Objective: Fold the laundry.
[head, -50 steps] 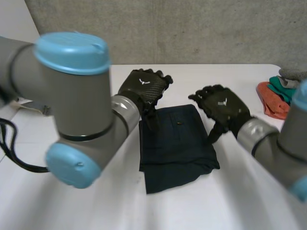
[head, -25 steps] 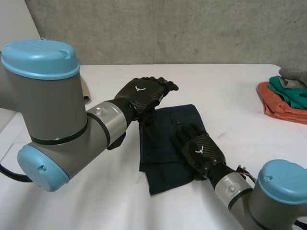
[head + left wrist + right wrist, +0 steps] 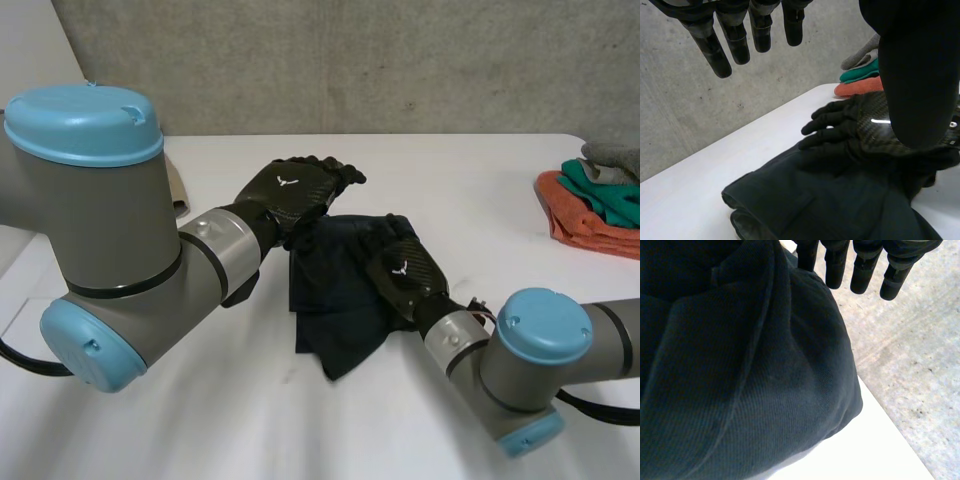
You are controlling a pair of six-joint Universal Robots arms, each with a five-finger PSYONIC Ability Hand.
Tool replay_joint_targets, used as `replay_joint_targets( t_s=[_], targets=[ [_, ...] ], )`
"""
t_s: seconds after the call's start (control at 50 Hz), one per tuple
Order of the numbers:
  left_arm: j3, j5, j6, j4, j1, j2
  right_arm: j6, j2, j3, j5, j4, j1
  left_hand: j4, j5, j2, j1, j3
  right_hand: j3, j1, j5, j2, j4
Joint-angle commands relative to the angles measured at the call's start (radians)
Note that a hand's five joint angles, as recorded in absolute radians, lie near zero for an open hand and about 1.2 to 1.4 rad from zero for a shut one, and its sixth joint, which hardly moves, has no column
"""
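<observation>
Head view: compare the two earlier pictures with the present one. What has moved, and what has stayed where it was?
The right hand swung from beside the dark garment onto it, then slid toward its far edge, bunching its right side up and inward. No grasp or release shows. The left hand stayed over the far left corner; the pile of clothes stayed put.

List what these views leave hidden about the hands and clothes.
Head view: whether the right hand grips the dark garment; its palm side faces down into cloth.
Head view: the garment's far corner, under the left hand.
Head view: the coloured clothes pile, cut off by the edge.
</observation>
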Motion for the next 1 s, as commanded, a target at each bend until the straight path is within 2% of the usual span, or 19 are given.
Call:
replay_joint_targets(
  t_s=[0.02,0.06,0.12,0.14,0.16,0.18,0.34,0.44,0.6,0.66,0.76,0.8,0.88,1.0],
  targets=[
    [-0.012,0.003,0.0,0.002,0.001,0.0,0.048,0.051,-0.124,0.046,0.074,0.001,-0.017,-0.035,-0.011,0.012,-0.022,0.076,0.08,0.066,0.082,0.07],
    [-0.012,0.003,0.0,0.002,0.001,0.001,0.088,0.062,-0.154,0.046,0.105,0.001,-0.02,-0.038,-0.014,0.009,-0.024,0.105,0.109,0.095,0.111,0.1],
    [-0.011,0.004,0.0,0.004,0.001,0.001,0.133,0.072,-0.19,0.046,0.13,0.001,-0.017,-0.035,-0.011,0.012,-0.022,0.483,0.486,0.473,0.489,0.477],
    [-0.011,0.003,0.0,0.004,0.001,0.0,0.144,0.072,-0.197,0.046,0.128,0.001,-0.017,-0.035,-0.011,0.012,-0.022,0.633,0.636,0.622,0.638,0.627],
    [-0.011,0.004,0.0,0.004,0.001,0.001,0.153,0.074,-0.21,0.046,0.128,-0.001,-0.017,-0.035,-0.011,0.012,-0.022,0.997,1.001,0.987,1.003,0.991],
    [-0.011,0.003,0.0,0.01,0.001,0.001,0.159,0.074,-0.214,0.046,0.125,-0.001,-0.02,-0.038,-0.014,0.009,-0.024,1.177,1.181,1.167,1.183,1.171],
    [-0.004,0.004,0.0,0.047,-0.003,0.006,0.177,0.05,-0.305,0.074,0.123,-0.01,-0.02,-0.038,-0.014,0.009,-0.024,1.179,1.182,1.169,1.185,1.173],
    [0.015,0.006,0.0,0.073,-0.009,0.014,0.177,-0.007,-0.36,0.063,0.12,-0.025,-0.02,-0.038,-0.014,0.009,-0.024,1.179,1.182,1.169,1.185,1.173],
    [0.068,0.007,-0.002,0.099,-0.025,0.021,0.191,-0.096,-0.501,0.042,0.125,-0.229,-0.017,-0.035,-0.011,0.012,-0.022,1.179,1.182,1.169,1.185,1.173],
    [0.08,0.009,-0.014,0.101,-0.031,0.021,0.235,-0.107,-0.564,-0.003,0.12,-0.307,-0.017,-0.035,-0.011,0.012,-0.022,1.179,1.182,1.169,1.185,1.173],
    [0.1,0.01,-0.021,0.102,-0.052,0.021,0.437,-0.098,-0.709,-0.137,0.093,-0.481,-0.017,-0.035,-0.011,0.012,-0.022,1.179,1.182,1.169,1.185,1.173],
    [0.111,0.012,-0.021,0.105,-0.068,0.021,0.51,-0.078,-0.757,-0.165,0.078,-0.536,-0.02,-0.038,-0.014,0.009,-0.024,1.179,1.182,1.169,1.185,1.173],
    [0.12,0.013,-0.021,0.107,-0.085,0.021,0.671,0.032,-0.907,-0.223,0.058,-0.686,-0.023,-0.041,-0.017,0.006,-0.027,1.179,1.182,1.169,1.185,1.173],
    [0.114,0.049,-0.026,0.11,-0.092,0.02,0.746,0.209,-1.079,-0.315,0.056,-0.811,-0.023,-0.041,-0.017,0.006,-0.027,1.179,1.182,1.169,1.185,1.173]
  ],
)
